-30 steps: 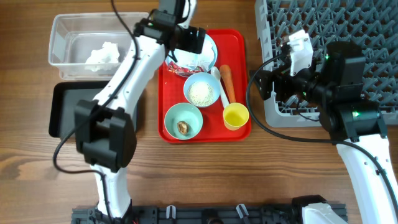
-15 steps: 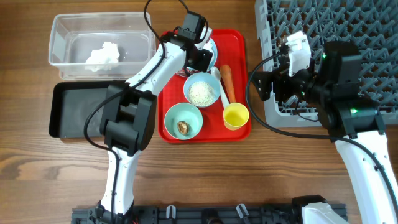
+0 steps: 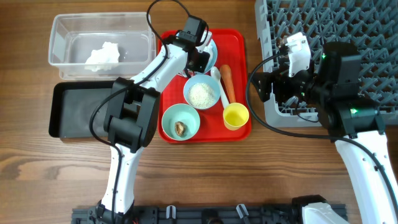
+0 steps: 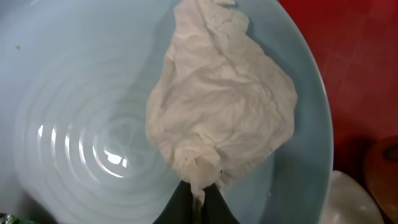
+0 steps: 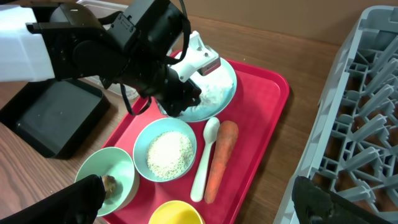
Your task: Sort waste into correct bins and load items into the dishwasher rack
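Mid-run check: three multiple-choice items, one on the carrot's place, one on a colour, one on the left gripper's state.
1. The carrot lies: A on the floor; B on the red tray beside the spoon; C in a sink.
2. The cup is: A yellow; B green; C black.
3. The left gripper is: A wide open; B shut on a fork; C shut on the napkin on the plate.
Answers: B, it lies along the spoon; A, plainly yellow overhead; C, its fingers pinch the napkin.
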{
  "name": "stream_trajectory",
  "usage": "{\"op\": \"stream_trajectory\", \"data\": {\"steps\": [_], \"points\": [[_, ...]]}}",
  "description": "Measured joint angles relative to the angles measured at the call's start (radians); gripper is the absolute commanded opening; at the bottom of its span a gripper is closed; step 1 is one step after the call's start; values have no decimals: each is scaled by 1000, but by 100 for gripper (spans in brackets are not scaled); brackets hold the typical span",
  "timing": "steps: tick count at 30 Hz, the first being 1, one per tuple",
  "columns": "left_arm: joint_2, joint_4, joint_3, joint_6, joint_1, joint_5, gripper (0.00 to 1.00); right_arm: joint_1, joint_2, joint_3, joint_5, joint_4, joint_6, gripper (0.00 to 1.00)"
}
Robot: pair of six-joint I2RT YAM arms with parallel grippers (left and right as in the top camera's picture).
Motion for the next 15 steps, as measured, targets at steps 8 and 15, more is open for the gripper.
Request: {"op": "stream_trajectory", "data": {"steps": [8, 15], "points": [[-24, -191, 195, -77, 41, 0, 4, 0, 0, 0, 0, 0, 0, 100], [-256, -476, 297, -241, 211, -65, 4, 0, 0, 0, 0, 0, 0, 100]]}}
